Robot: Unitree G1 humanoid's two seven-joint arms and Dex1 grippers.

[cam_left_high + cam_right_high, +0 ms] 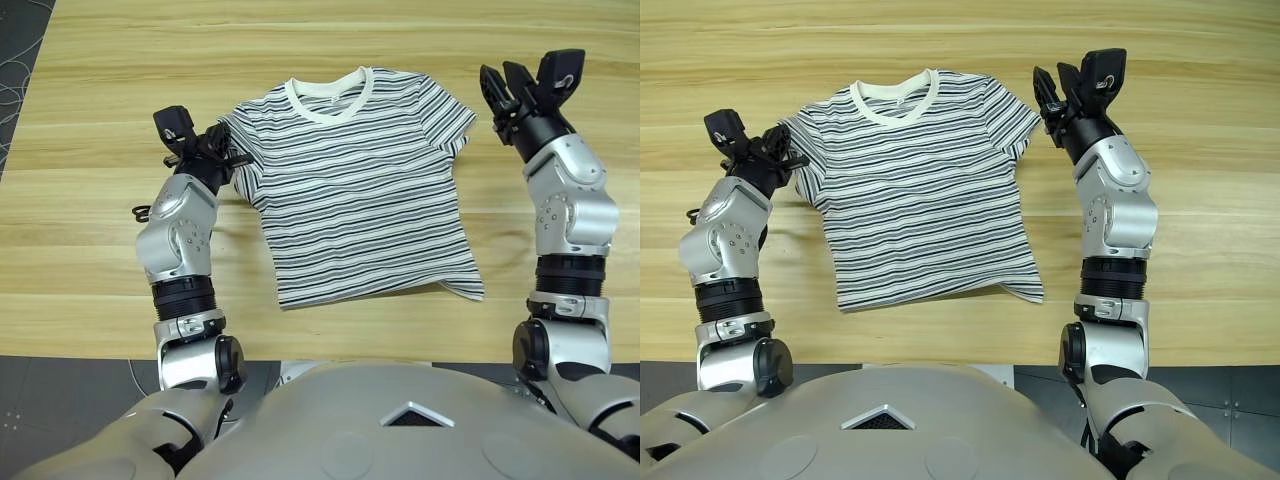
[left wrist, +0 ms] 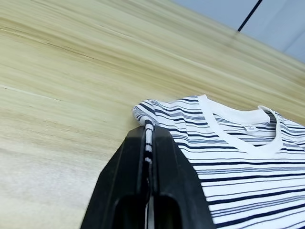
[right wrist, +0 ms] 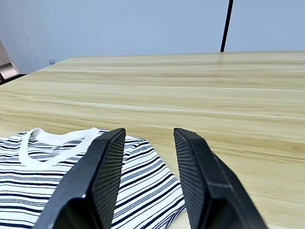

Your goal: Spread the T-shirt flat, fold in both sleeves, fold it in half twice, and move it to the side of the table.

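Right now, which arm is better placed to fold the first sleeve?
Left. The left gripper is shut on the T-shirt's sleeve edge, so it could probably fold inward. The right gripper is open beside the other sleeve, holding nothing.

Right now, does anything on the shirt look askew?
Yes: on the T-shirt, the near hem corner on the right juts out, wrinkled, so the hem is not straight. The left gripper pinches the left sleeve.

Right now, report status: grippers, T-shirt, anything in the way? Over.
Left gripper shut on T-shirt at left sleeve edge. Right gripper open, clear of the right sleeve. T-shirt spread on wooden table, sleeves unfolded, hem corner rumpled. Nothing in the way.
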